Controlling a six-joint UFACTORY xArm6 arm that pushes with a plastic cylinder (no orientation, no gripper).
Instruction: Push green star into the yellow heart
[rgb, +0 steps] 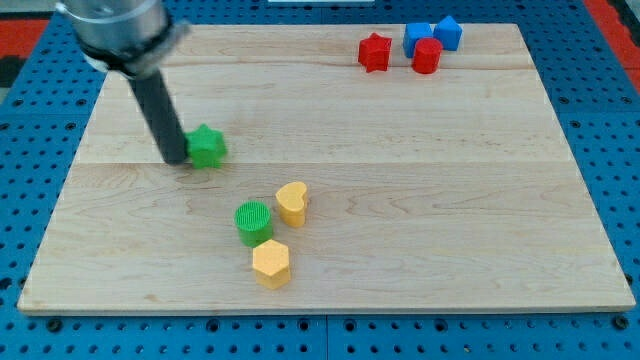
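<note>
The green star (208, 147) lies on the wooden board (400, 200) at the view's left. My tip (175, 159) stands right against the star's left side, touching or nearly touching it. The yellow heart (292, 202) lies below and to the right of the star, near the board's middle, apart from it.
A green cylinder (253, 222) sits just left of and below the heart, with a yellow hexagon (271, 263) under it. At the view's top right are a red star (374, 52), a red cylinder (427, 56) and two blue blocks (433, 35).
</note>
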